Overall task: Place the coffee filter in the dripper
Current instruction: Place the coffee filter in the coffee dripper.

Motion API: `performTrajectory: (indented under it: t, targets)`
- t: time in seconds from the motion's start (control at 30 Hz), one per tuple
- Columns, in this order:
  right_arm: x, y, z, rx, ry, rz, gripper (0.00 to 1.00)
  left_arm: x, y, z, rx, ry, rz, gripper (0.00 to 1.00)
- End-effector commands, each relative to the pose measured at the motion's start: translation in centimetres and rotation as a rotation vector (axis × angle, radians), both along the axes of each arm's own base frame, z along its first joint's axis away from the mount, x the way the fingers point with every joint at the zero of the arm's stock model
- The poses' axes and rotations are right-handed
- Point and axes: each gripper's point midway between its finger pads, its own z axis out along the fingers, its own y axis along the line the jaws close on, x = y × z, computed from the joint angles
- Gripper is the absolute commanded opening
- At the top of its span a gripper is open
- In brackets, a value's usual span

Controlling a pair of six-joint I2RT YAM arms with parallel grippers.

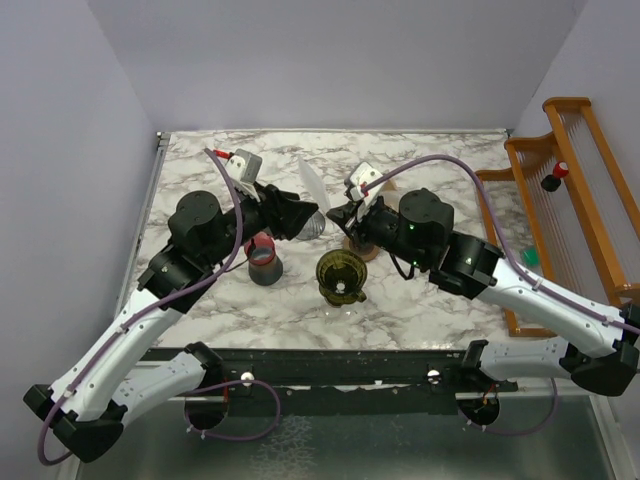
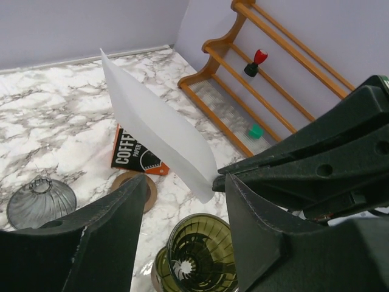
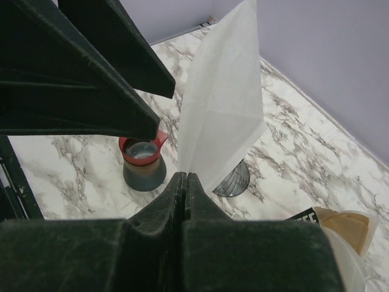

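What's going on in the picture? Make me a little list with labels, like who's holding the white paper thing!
coffee filter: white paper, held up in the air by its bottom tip
right gripper: shut on the coffee filter
left gripper: open, close to the filter's tip, holding nothing
dripper: dark olive, standing empty, no filter in it yet
cup: grey with a red rim, beside the dripper, not touching it

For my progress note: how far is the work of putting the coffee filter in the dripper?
Done: the coffee filter is up off the table, pinched at its low end by the shut right gripper. In hand: the left gripper stands open around that end. Left: the filter is flat, not opened, and the dripper below is empty.
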Motion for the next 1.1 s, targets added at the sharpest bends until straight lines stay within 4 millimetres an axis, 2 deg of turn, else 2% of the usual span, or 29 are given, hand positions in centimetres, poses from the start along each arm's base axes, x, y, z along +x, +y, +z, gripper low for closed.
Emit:
performTrajectory:
  t: [0.0,0.37,0.73,1.07]
  targets:
    - [0.1,-0.6,1.3,0.029,-0.052,-0.033,0.0,0.7,0.7,1.8,-0.063,0.015,0.072,0.55]
    - [-0.1,-0.7,1.0,0.021,-0.069,-0.036,0.0,1.7,-0.1,1.4,-0.056,0.054,0.074,0.52]
    - [0.0,-1.3,0.7,0.013,-0.085,-0.053,0.0,2.8,-1.1,0.0,-0.03,0.093,0.068,0.4]
    - [-0.1,-1.5,0.2,0.016,-0.084,-0.059,0.01,3.7,-1.8,-2.0,0.005,0.139,0.071,0.24]
